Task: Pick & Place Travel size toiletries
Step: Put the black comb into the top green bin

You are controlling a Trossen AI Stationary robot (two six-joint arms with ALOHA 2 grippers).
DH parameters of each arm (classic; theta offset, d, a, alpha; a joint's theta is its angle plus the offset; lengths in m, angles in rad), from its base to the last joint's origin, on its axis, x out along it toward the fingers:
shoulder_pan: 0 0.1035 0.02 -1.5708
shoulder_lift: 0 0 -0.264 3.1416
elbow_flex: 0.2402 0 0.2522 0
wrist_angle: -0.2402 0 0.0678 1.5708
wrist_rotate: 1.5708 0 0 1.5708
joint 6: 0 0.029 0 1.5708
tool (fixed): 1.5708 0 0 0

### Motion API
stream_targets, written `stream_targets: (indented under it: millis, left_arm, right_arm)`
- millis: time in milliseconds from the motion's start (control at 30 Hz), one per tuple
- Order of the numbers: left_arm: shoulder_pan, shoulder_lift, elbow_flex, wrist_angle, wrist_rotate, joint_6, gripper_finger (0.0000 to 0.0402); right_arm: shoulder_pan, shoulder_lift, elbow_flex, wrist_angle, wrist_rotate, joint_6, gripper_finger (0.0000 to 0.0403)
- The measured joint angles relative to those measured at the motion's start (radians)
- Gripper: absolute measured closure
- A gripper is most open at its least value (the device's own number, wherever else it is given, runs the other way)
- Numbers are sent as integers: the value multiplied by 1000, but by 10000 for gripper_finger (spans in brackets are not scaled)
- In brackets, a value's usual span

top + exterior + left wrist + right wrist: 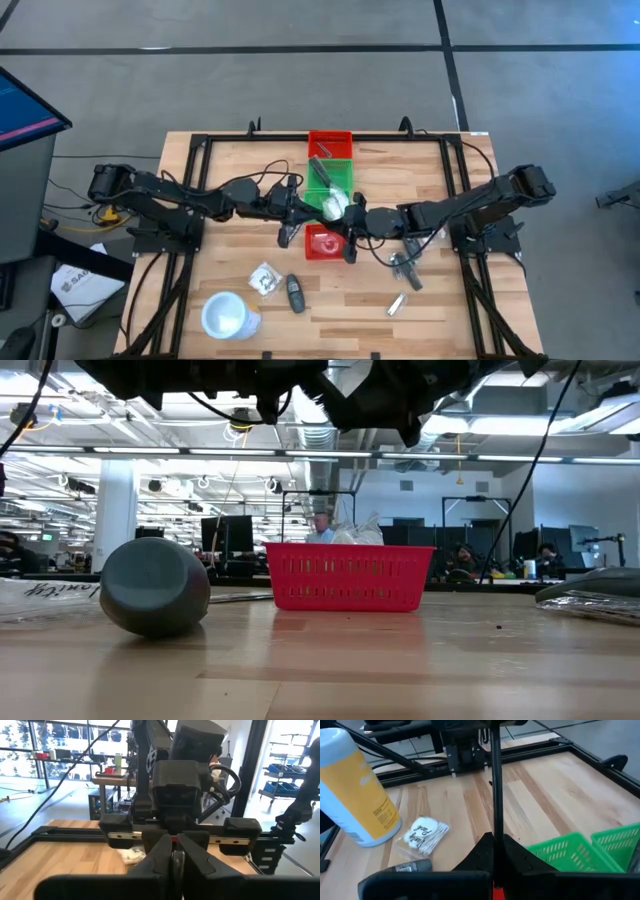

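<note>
The wooden worktop (430,190) carries a black frame along its edges, and both dark arms reach in from the sides to meet over its middle. The left arm (170,195) stretches from the left edge toward the bins, and the right arm (480,200) comes in from the right.

A row of plastic bins runs from the far edge toward the centre: a red bin (330,143) farthest, two green bins (328,180) in the middle, and a second red bin (323,243) nearest. In the low view this near red bin (348,577) shows crinkly clear packets above its rim.

The left gripper (292,215) sits just left of the bins, between the green ones and the near red one; its jaws are clenched together, and a thin dark, shiny thing can be seen between them in the left wrist view. The right gripper (352,222) hovers just right of the same spot, its jaws also pressed shut on a long thin black thing. A pale crinkly bundle (333,207) lies at the near end of the green bins, between the two grippers.

Toward the near left stands a white wipes canister. Between it and the bins lie a clear packet showing white (265,279) and, just right of it, a black oblong piece (295,294). To the near right lies a slim silver-grey tube (397,303).
</note>
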State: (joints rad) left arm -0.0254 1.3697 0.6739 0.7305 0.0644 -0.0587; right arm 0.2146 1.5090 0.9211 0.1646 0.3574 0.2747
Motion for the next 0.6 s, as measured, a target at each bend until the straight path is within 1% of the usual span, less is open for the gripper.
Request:
stream_targets:
  millis: [167, 267, 467, 600]
  left_arm:
    - [0, -2, 1, 0, 13, 3, 396]
    - [1, -2, 1, -1, 12, 8, 397]
    - [31, 0, 0, -23, 14, 9, 399]
    - [44, 0, 0, -49, 22, 5, 400]
  right_arm:
    - [0, -6, 0, 2, -1, -18, 402]
    - [0, -6, 0, -1, 1, -24, 395]
    - [-4, -7, 0, -23, 12, -23, 355]
    - [-19, -7, 0, -62, 13, -20, 338]
